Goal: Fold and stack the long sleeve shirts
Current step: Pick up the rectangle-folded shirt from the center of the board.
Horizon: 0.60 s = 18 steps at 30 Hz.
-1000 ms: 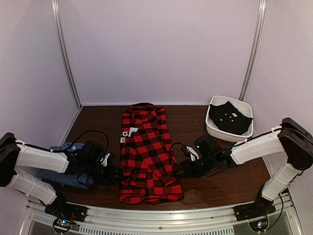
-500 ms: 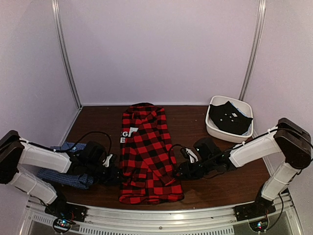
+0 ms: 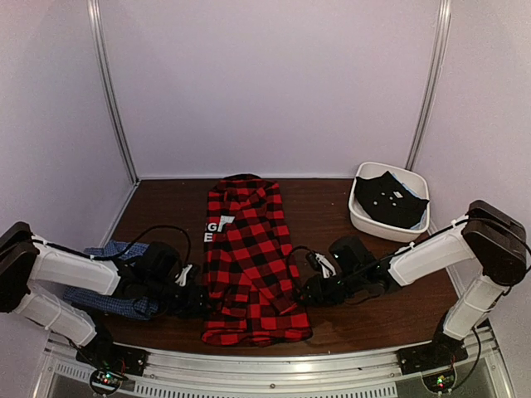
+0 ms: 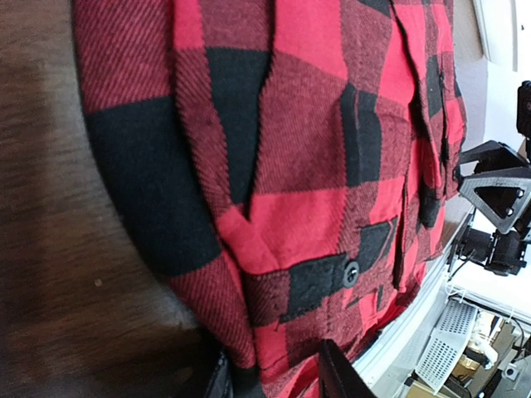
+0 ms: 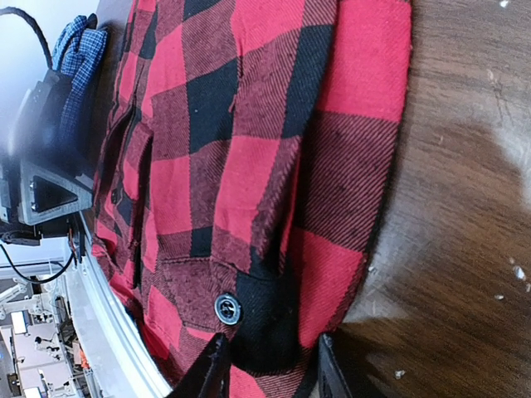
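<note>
The red-and-black plaid shirt point(image 3: 249, 257) lies folded into a long strip down the middle of the table, white lettering showing at its left edge. My left gripper point(image 3: 192, 297) is low at the strip's left edge near the hem. In the left wrist view, this gripper point(image 4: 274, 381) is closing on a fold of the plaid cloth point(image 4: 290, 166). My right gripper point(image 3: 305, 290) is at the right edge. In its own view it point(image 5: 267, 373) is closing on a buttoned edge of the plaid shirt point(image 5: 232, 141). The blue check shirt point(image 3: 108, 278) lies crumpled under the left arm.
A white bin point(image 3: 365, 224) holding a dark cloth point(image 3: 388, 199) stands at the back right. The table's metal front rail point(image 3: 274, 369) runs just below the hem. The blue check shirt point(image 5: 79, 50) also shows far off in the right wrist view.
Both grippers have slid a little nearer the hem along the plaid shirt's edges, and their jaws have narrowed onto the cloth. The shirt has not moved.
</note>
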### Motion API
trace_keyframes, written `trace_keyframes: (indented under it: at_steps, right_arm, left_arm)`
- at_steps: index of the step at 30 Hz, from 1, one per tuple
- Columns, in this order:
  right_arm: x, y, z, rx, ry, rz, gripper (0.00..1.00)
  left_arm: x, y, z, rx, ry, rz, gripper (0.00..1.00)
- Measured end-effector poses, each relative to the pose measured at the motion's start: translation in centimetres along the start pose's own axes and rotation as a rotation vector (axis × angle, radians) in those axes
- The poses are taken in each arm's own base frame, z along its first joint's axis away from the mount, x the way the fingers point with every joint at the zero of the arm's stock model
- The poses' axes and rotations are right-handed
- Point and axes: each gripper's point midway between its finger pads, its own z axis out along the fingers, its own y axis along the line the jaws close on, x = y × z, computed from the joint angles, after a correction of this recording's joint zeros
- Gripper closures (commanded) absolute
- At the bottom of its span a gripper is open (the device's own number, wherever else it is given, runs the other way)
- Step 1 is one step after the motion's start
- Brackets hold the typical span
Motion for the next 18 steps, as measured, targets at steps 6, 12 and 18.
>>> trace_keyframes:
  at_steps: [6,12,18]
  right_arm:
    - [0.26,0.17,0.19,-0.003,0.006,-0.003,0.68]
    - [0.53,0.26,0.32,-0.006,0.01,0.011,0.76]
    - [0.6,0.35,0.36,-0.011,0.009,0.028,0.94]
  left_arm:
    - [0.25,0.1,0.24,-0.004,0.01,-0.024,0.79]
    - [0.49,0.29,0.46,-0.01,0.02,-0.053,0.89]
    - [0.8,0.36,0.63,-0.018,0.028,-0.062,1.0]
